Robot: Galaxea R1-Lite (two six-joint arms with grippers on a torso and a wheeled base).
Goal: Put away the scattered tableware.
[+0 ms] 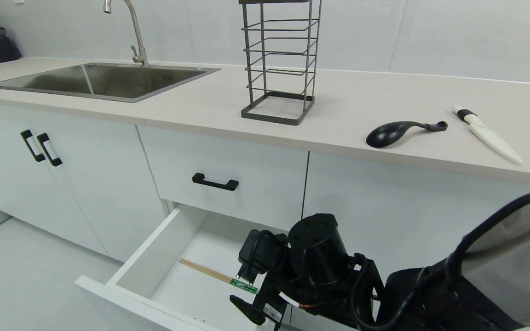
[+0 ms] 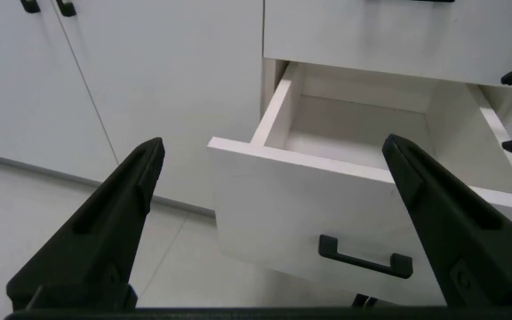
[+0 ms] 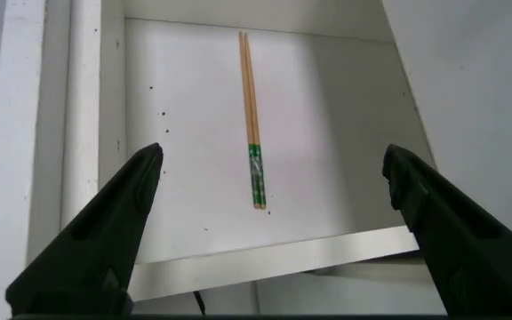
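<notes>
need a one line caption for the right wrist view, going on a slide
Open right gripper above the pulled-out drawer, a pair of chopsticks lying flat on its white floor.

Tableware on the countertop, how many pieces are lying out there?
2: a black spoon right of the wire rack, and a white knife farther right. A pair of chopsticks lies in the open drawer. The countertop runs on past the view's right edge.
</notes>
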